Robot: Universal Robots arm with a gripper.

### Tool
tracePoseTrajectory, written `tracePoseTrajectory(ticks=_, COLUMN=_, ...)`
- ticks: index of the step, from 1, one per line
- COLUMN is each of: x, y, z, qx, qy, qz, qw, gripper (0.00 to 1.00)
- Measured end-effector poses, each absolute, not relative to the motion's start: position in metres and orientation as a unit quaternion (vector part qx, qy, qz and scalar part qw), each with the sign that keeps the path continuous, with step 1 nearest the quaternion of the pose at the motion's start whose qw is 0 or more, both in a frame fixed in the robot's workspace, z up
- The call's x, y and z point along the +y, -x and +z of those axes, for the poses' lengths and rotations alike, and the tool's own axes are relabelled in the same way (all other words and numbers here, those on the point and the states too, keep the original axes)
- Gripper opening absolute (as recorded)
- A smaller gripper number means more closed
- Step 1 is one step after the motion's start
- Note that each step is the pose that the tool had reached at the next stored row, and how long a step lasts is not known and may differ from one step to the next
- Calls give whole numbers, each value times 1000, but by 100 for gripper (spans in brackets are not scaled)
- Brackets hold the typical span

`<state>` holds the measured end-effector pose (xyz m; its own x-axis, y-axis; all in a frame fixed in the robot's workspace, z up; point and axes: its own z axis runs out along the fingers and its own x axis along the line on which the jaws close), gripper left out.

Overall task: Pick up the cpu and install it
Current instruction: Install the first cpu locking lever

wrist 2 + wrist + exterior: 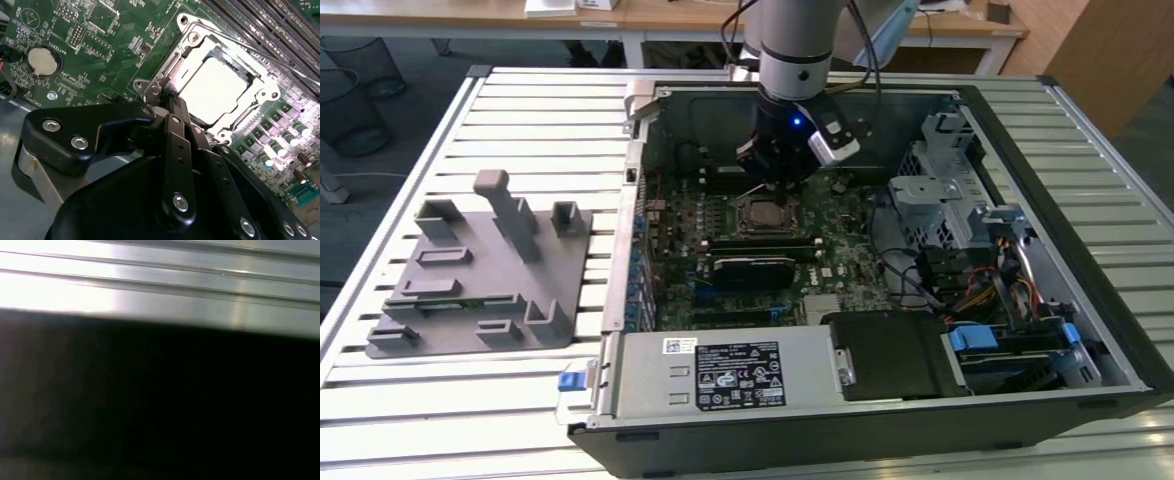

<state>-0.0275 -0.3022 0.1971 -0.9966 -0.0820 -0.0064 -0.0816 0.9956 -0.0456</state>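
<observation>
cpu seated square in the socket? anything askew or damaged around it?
Nothing stands out. The cpu lies flat and square inside the socket frame in the second wrist view. The gripper sits at the frame's corner, beside the chip.

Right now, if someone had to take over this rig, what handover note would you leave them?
Gripper: low over the motherboard inside the open computer case, tips at the edge of the socket frame. Its fingers are shut.
Cpu: lies flat in the socket, silvery top up, not held.
Grey holder tray: on the slatted table, at the exterior view's left of the case.
Done: cpu is in the socket.
Left: the frame looks unlatched around the cpu, though that is hard to confirm; check seating before moving the arm.
</observation>
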Motion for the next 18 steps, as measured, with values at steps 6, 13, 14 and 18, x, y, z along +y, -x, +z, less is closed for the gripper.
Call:
tracePoseTrajectory(ticks=6, x=-302, y=27, z=198, qx=999, qy=41, qz=-25, qw=5, gripper=11)
tracePoseTrajectory(ticks=13, x=-306, y=30, z=206, qx=999, qy=41, qz=-24, qw=4, gripper=11)
tracePoseTrajectory(ticks=14, x=-307, y=32, z=206, qx=999, qy=41, qz=-23, qw=4, gripper=11)
tracePoseTrajectory(ticks=18, x=-311, y=42, z=206, qx=999, qy=41, qz=-20, qw=5, gripper=11)
